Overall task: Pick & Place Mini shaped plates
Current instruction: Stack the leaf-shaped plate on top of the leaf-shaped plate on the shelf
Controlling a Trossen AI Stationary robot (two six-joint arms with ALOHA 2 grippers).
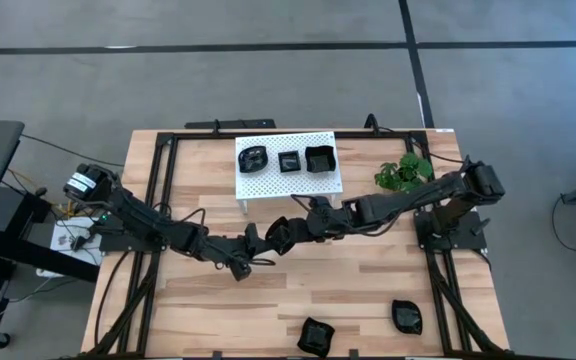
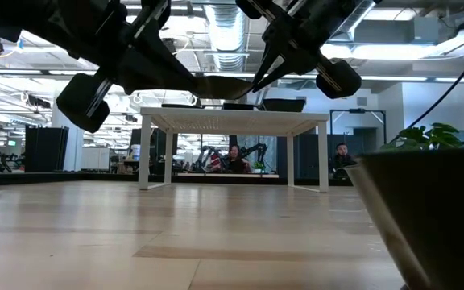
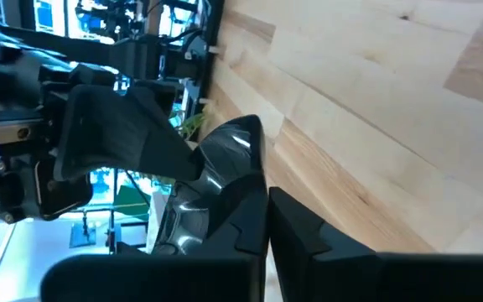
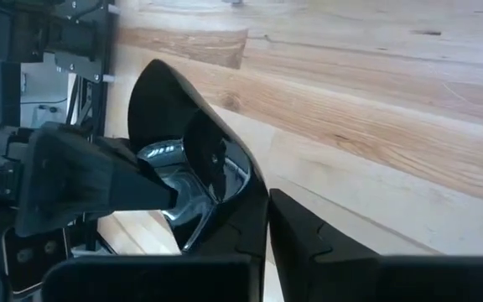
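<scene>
One glossy black mini plate (image 1: 280,232) hangs in the air over the table's middle, with both grippers shut on it. My left gripper (image 1: 265,240) comes at it from the table's left, my right gripper (image 1: 302,228) from the right. In the low view the plate (image 2: 224,82) shows edge-on, well above the table. Three more black plates (image 1: 289,160) rest on the white perforated rack (image 1: 268,185) at the far side. Two others (image 1: 316,335) (image 1: 406,316) lie on the table near its front edge. My left gripper pinches the plate's rim (image 3: 240,195) between its two fingers, slanting down from the table's left. The plate is lifted clear of the table. My right gripper pinches the opposite rim (image 4: 243,197) between its two fingers, slanting down from the table's right; the plate stays clear of the table.
A small green plant (image 1: 404,172) stands right of the rack, close under the right arm. Bare wood lies below the held plate and between the two front plates. A dark rim (image 2: 425,217) fills the low view's near right corner. People sit in the room beyond the table.
</scene>
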